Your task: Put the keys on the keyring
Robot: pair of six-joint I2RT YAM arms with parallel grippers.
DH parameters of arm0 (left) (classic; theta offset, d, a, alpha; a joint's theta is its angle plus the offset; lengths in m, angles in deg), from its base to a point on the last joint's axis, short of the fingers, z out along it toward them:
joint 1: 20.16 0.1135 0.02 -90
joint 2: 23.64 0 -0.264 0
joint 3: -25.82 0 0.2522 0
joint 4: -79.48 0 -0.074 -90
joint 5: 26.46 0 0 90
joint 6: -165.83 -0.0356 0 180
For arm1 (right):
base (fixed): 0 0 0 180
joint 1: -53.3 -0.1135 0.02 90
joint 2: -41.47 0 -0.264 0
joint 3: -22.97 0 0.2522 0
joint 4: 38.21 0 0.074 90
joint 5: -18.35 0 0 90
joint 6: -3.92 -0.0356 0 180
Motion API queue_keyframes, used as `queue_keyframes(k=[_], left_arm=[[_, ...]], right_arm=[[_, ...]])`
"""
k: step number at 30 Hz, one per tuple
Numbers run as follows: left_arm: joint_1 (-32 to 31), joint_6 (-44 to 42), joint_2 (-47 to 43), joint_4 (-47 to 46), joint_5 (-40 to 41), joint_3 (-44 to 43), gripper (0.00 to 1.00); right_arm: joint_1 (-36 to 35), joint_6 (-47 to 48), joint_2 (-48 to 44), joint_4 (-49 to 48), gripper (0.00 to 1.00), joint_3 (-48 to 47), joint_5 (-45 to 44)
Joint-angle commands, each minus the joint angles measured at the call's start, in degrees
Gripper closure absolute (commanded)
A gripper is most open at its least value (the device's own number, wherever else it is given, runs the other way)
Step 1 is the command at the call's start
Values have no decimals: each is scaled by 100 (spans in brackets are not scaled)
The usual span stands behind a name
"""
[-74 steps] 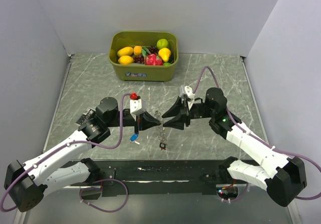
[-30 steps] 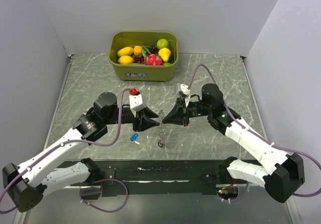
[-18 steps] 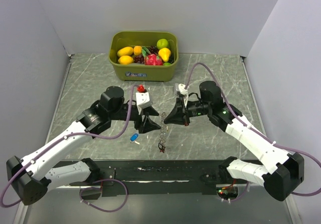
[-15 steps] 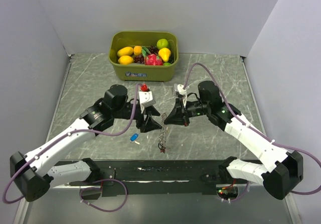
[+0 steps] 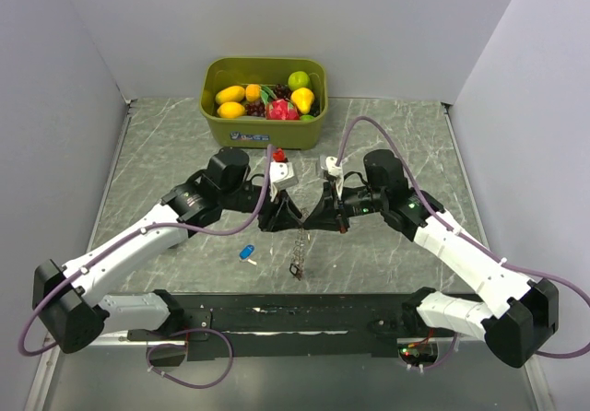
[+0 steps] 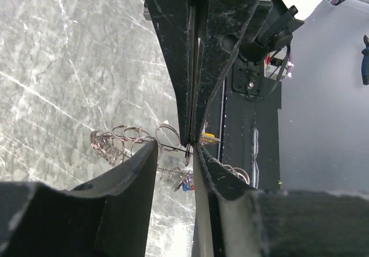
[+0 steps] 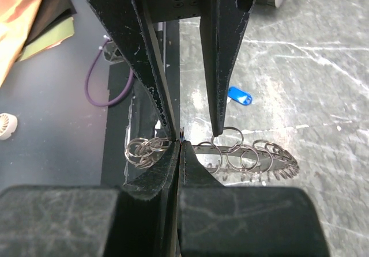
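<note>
Keyring (image 5: 298,245): hangs over counter (image 5: 166,153), top link pinched in right hand (image 5: 307,224), fingers pressed together. Left hand (image 5: 294,221): slightly spread, tips straddling that pinch. Blue key (image 5: 246,252): lies on counter, just left.

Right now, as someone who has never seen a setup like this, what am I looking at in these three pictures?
A left arm and a right arm, bolted to a table. The wide picture looks down from above and behind them; the other two come from cameras on each wrist, so the dark wedges there are gripper fingers. On the marble-patterned table sit a green bin of toy fruit and one blue key. The right gripper is pinched shut on the keyring, a floppy chain of metal rings dangling below it. The left gripper, jaws apart, meets it tip to tip.
</note>
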Motion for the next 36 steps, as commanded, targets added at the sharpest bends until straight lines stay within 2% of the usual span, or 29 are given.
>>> queue_keyframes(k=[1,10,12,18,23,26,31,36], left_arm=[[-61,-45,178,120,-47,-330,64],[-79,-89,99,183,-126,-269,59],[-79,-80,90,209,-82,-269,63],[-79,-115,152,331,-118,-312,65],[-88,-221,257,612,-21,-400,75],[-88,-168,292,666,67,-401,67],[-88,-80,204,341,14,-269,71],[-88,-89,126,279,102,-330,57]], right_arm=[[-34,-7,-242,-345,100,-151,84],[-43,-24,-330,-416,100,-133,-4],[-34,-24,-339,-425,100,-133,5],[-43,-42,-366,-460,100,-124,22],[-43,-42,-383,-469,100,-124,40],[-43,-77,-392,-539,100,-89,93],[-43,-50,-339,-512,100,-107,145],[-43,-15,-295,-442,100,-116,145]])
